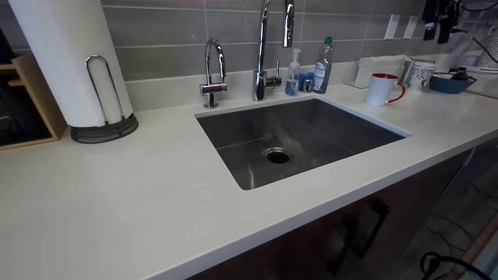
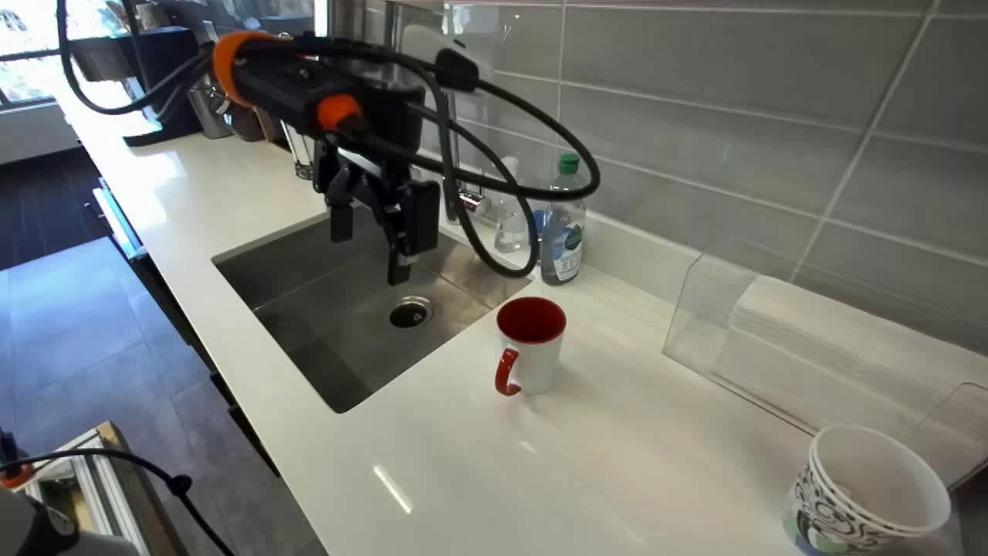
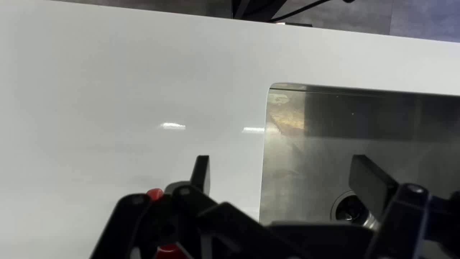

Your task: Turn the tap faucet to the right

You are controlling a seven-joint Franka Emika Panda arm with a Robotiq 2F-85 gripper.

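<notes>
at far left in an exterior view, the paper roll [image 1: 74,62] is matte, soft and fibrous, set in a holder [image 1: 104,134] of dark wire rings with a bright loop. next along the bench [image 1: 136,194] comes a small tap [image 1: 212,89], hooked and polished, not the fixture to turn.

just right of it, the tap faucet [image 1: 262,52] stands upright behind the dull, brushed-looking steel sink [image 1: 334,116], its high arch leaving the top of that view. it looks like mirror-smooth chrome over hard metal, so expect it rigid, fixed at its foot and slippery to grip; the only give should be in the swivel, perhaps stiff to begin with. the best hold is probably the straight, hanging spout head [image 1: 288,25], out from the column for leverage. push it sideways along its arc; don't tug down, as the head may pull out. the slim lever [image 1: 274,81] on the right side is better left untouched, since a knock could set water running.

then come a clear pump bottle [image 1: 291,79], a slick green-capped soap bottle [image 1: 322,72] and a glossy mug [image 1: 380,91] with a red handle. above and right of the mug hang the jaws, apart from the tap faucet; the wrist view shows their 2 fingers [image 3: 373,183] spread wide, grasping nothing.
</notes>
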